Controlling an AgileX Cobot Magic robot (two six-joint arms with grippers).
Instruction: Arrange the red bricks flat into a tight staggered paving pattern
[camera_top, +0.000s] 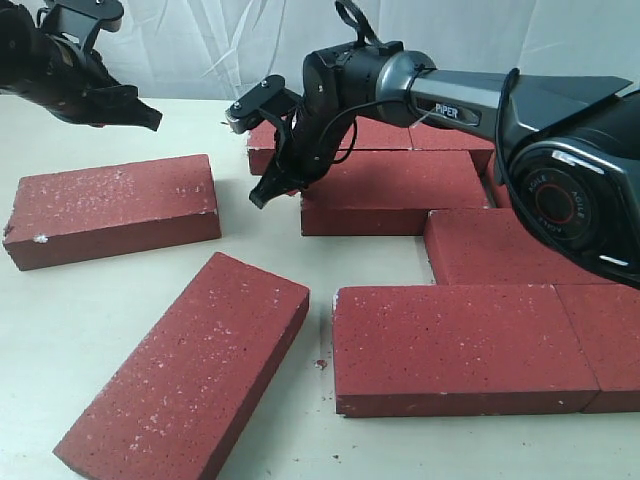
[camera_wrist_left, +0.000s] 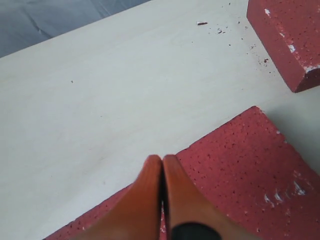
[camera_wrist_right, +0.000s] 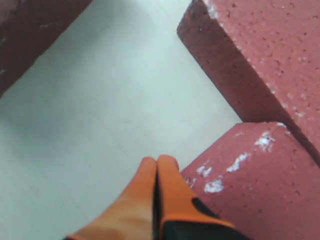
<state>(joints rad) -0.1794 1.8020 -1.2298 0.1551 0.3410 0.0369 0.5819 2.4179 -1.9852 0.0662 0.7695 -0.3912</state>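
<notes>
Several red bricks lie flat on the pale table (camera_top: 270, 250). On the right, a back row (camera_top: 380, 135), a middle brick (camera_top: 395, 185), another brick (camera_top: 500, 245) and a front brick (camera_top: 450, 345) lie close together. One loose brick (camera_top: 110, 205) lies at the left and a diagonal one (camera_top: 190, 365) at the front left. My left gripper (camera_top: 150, 118) (camera_wrist_left: 162, 158) hangs shut and empty over the loose brick (camera_wrist_left: 240, 170). My right gripper (camera_top: 258, 198) (camera_wrist_right: 159, 159), also shut and empty, is at the middle brick's chipped left corner (camera_wrist_right: 250, 185).
Bare table (camera_top: 260, 235) separates the loose left brick from the packed group. Red crumbs (camera_top: 320, 363) lie beside the front brick. A white cloth backdrop (camera_top: 230, 40) hangs behind the table. My right arm (camera_top: 470, 100) stretches over the back row.
</notes>
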